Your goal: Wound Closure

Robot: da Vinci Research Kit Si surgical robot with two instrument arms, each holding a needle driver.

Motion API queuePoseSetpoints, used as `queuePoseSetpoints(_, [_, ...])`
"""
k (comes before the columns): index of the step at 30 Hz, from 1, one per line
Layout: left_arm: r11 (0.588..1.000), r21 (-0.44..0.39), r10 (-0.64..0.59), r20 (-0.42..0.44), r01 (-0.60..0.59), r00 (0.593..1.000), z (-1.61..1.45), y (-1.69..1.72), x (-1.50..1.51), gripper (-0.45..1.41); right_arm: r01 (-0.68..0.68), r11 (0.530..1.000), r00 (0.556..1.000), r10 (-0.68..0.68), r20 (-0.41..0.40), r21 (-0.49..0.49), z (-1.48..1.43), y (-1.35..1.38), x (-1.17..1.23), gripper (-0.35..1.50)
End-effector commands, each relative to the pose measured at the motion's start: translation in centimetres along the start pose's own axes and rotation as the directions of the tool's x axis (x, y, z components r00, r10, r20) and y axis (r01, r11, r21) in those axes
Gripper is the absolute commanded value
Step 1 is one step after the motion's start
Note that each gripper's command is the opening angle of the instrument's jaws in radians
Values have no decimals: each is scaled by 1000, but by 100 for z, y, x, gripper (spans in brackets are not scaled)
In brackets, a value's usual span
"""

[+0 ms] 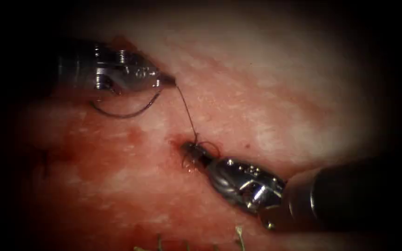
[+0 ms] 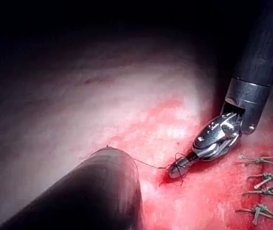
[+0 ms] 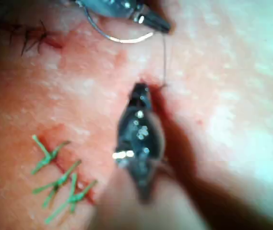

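Note:
My left tool (image 1: pixel 169 80) is above and to the left of the cut (image 1: pixel 178 141), its jaws shut on the dark thread (image 1: pixel 186 110) close to the needle's tail. The curved needle (image 1: pixel 125 114) hangs under those jaws, clear of the tissue (image 1: pixel 266 93), on the cut's left side. The thread runs taut from the left jaw tips down to the cut. There my right tool (image 1: pixel 192 149) has its jaws shut on small loops of thread at the wound's edge. The right wrist view shows the needle (image 3: pixel 119 39), the thread (image 3: pixel 164 57) and the right tool (image 3: pixel 139 90).
Red fluid (image 1: pixel 131 137) stains the tissue around and left of the cut. Several green cut thread ends (image 1: pixel 239 234) stick up near the front edge, and also show as green thread ends (image 2: pixel 263 189) beside the right tool. Dark stitches (image 3: pixel 30 36) sit farther along.

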Motion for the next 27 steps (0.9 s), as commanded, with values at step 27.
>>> queuePoseSetpoints(27, [997, 43, -71, -20, 72, 997, 38, -127, 61, -45, 30, 1000, 1000, -30, 4, 2, -22, -36, -31, -35])
